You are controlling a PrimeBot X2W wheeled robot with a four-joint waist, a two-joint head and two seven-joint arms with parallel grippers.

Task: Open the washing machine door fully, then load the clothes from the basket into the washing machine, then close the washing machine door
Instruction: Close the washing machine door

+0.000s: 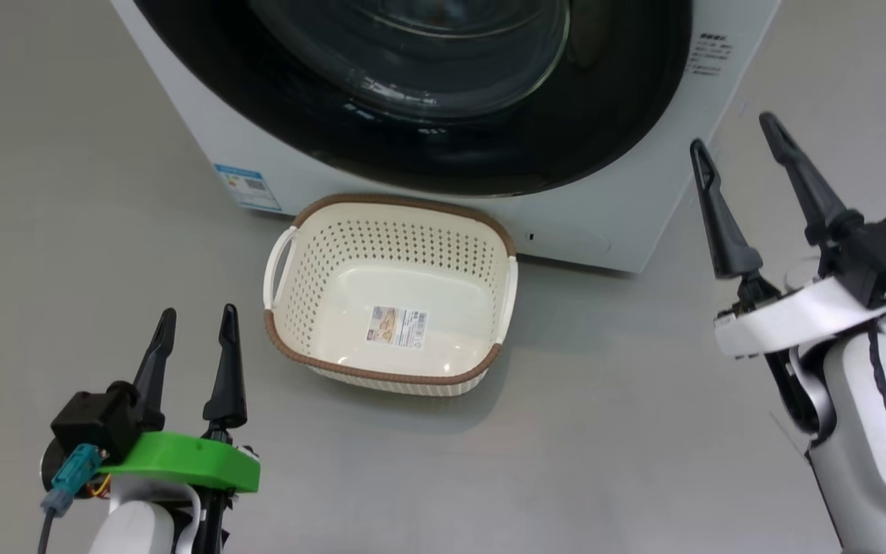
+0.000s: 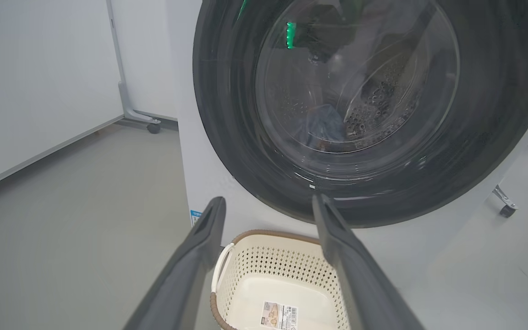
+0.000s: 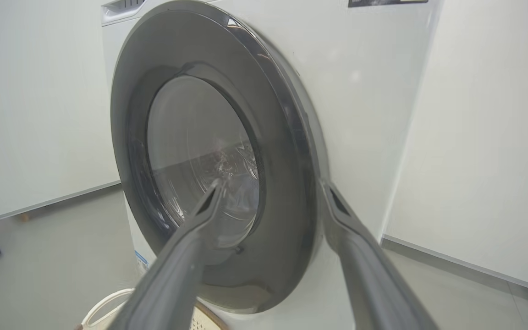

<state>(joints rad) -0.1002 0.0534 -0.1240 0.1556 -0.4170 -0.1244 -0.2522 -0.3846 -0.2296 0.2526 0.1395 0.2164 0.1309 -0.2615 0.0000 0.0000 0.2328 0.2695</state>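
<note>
The washing machine (image 1: 604,223) (image 2: 200,183) (image 3: 360,91) stands ahead with the washing machine door (image 1: 604,115) (image 2: 227,114) (image 3: 282,160) shut flat against its front. Through the glass, a bluish bundle that looks like the clothes (image 2: 323,126) lies low in the drum. On the floor before the machine sits the basket (image 1: 381,377) (image 2: 268,261) (image 3: 200,316), its bare bottom showing a label sticker. My left gripper (image 1: 198,312) (image 2: 269,200) hangs open, left of the basket. My right gripper (image 1: 732,132) (image 3: 273,183) is open near the door's right rim, holding nothing.
A blue QR sticker (image 1: 247,185) marks the machine's lower left corner. A white panel on castors (image 2: 154,128) stands left of the machine, and another castor (image 2: 507,211) sits to its right. A white wall (image 3: 475,137) runs close by the machine's right side. Grey floor surrounds the basket.
</note>
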